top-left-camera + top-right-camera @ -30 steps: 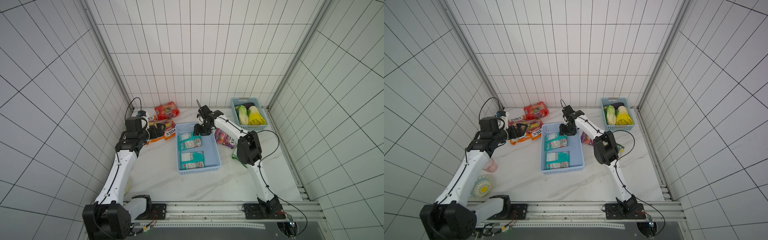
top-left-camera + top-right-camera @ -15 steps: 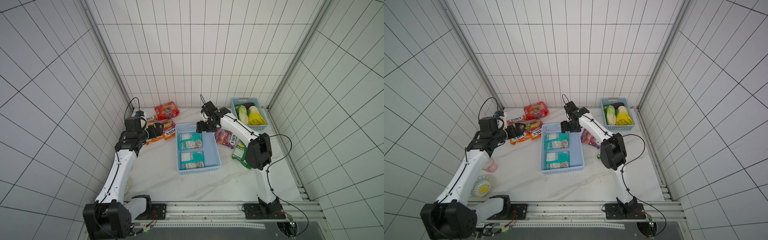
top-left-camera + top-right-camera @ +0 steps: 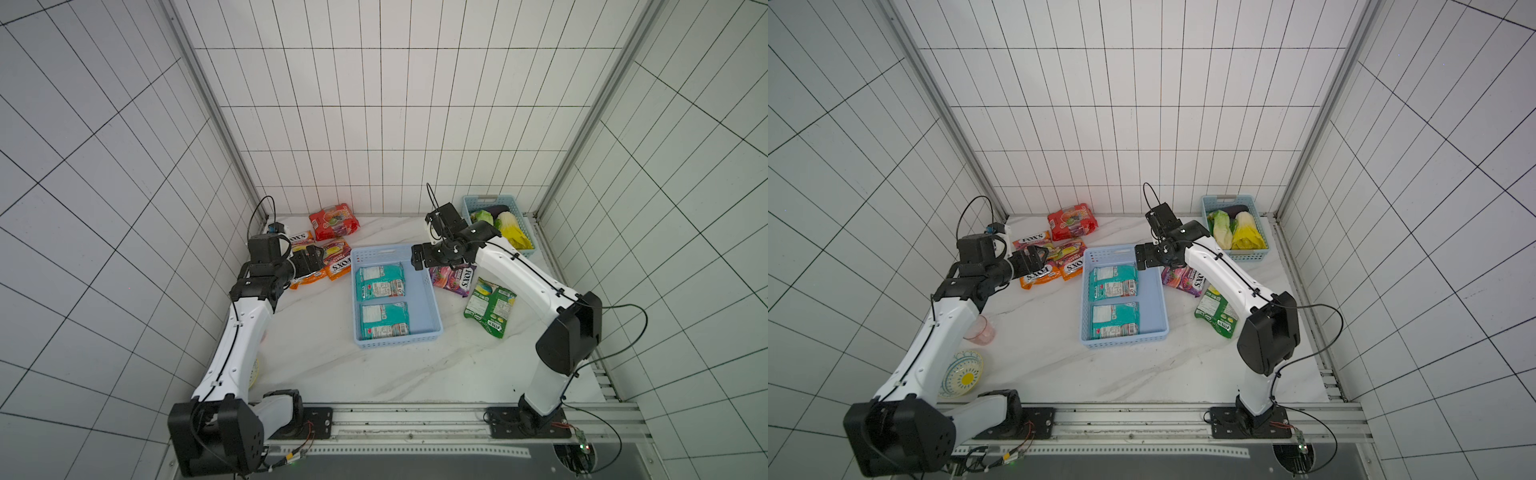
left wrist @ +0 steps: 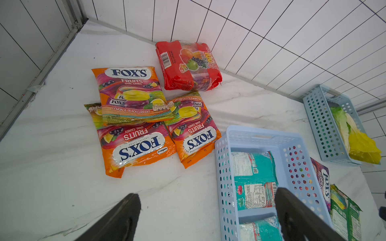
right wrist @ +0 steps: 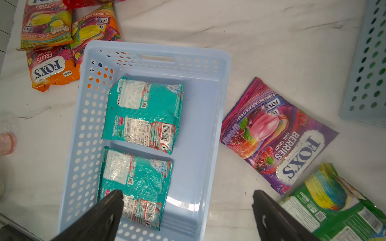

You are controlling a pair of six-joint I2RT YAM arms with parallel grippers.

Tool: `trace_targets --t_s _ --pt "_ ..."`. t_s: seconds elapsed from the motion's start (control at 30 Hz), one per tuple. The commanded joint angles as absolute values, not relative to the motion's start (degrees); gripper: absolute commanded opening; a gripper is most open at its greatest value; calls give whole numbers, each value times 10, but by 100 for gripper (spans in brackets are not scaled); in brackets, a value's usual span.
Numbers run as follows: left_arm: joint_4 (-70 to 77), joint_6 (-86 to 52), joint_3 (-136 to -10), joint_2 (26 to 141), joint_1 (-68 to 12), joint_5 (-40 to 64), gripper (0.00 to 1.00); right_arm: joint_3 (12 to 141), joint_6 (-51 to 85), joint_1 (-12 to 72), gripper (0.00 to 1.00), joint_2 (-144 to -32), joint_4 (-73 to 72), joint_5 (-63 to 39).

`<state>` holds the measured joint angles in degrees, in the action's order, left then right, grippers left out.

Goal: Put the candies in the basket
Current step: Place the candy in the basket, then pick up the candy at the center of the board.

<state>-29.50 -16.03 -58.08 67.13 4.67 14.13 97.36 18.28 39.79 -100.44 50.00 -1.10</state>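
The pale blue basket (image 3: 419, 299) sits mid-table with two teal candies (image 3: 380, 281) (image 3: 384, 320) lying flat in it. My right gripper (image 3: 419, 257) hovers open and empty over its far right corner; in the right wrist view the right gripper (image 5: 187, 193) straddles the basket (image 5: 198, 125) wall. A purple candy bag (image 5: 273, 137) and a green one (image 5: 330, 200) lie on the table right of the basket. Three orange candy bags (image 4: 129, 94) (image 4: 135, 146) (image 4: 194, 129) and a red one (image 4: 188, 66) lie at the back left. My left gripper (image 3: 309, 262) (image 4: 206, 194) hangs open and empty well above the table.
A smaller blue basket (image 3: 490, 198) of leafy vegetables stands in the back right corner. A pink cup (image 3: 980, 330) and a patterned plate (image 3: 961, 373) sit at the left front beside my left arm. Tiled walls close in the table on three sides.
My right gripper has opened wide and drawn back to the right from the far teal bag, its elbow swinging right. The left arm has hardly moved.
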Motion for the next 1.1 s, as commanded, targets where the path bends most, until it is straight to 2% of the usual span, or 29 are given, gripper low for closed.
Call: trace_targets --t_s 0.0,0.67,0.9,1.07 --pt "-269 -155 -566 675 53 121 98 927 166 396 99 -965 484 28" --pt "-251 -213 -606 757 141 135 97 650 96 350 99 -647 373 128" --pt "-257 -202 -681 856 164 127 96 584 81 350 99 -584 330 152" --pt "-259 -191 -745 939 173 126 95 584 76 355 99 -567 347 167"
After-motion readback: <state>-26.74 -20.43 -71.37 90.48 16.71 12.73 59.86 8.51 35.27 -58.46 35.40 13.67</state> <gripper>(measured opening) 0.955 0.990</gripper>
